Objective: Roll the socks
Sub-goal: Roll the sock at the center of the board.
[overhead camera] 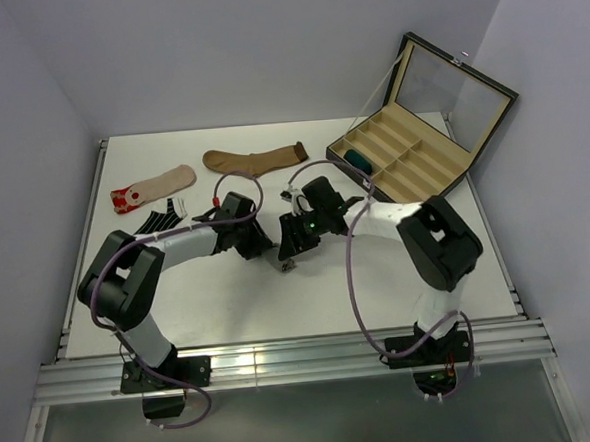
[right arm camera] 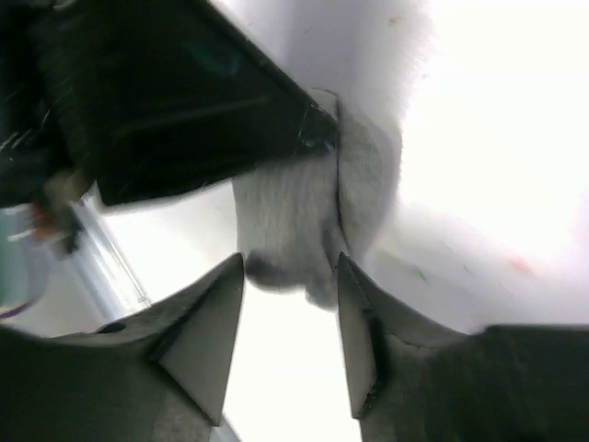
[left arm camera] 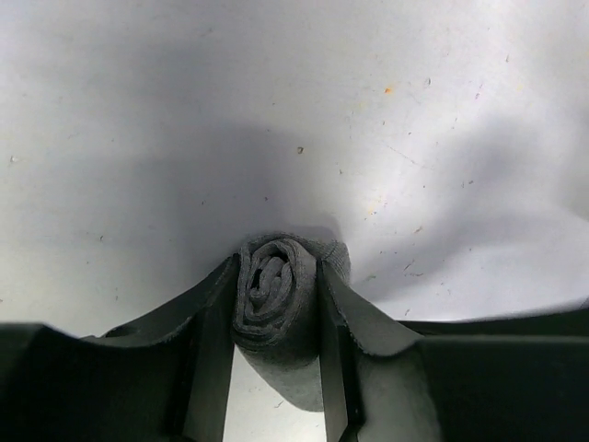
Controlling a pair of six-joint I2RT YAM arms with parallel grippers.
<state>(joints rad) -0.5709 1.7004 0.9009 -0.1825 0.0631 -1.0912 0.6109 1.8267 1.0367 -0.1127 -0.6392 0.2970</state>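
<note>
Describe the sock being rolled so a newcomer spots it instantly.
Start at the middle of the white table. There the left hand clamps a grey sock. Unlike the brown sock and beige sock lying flat farther back, it is wound into a tight spiral.

The rolled grey sock [left arm camera: 281, 304] is partly hidden in the overhead view between the two grippers where they meet. The striped sock [overhead camera: 158, 220] is partly covered by the left arm [overhead camera: 191, 242]. The right wrist view is blurred in part. The dark teal item [overhead camera: 356, 158] in the case [overhead camera: 419, 165] is too small to be identified.
</note>
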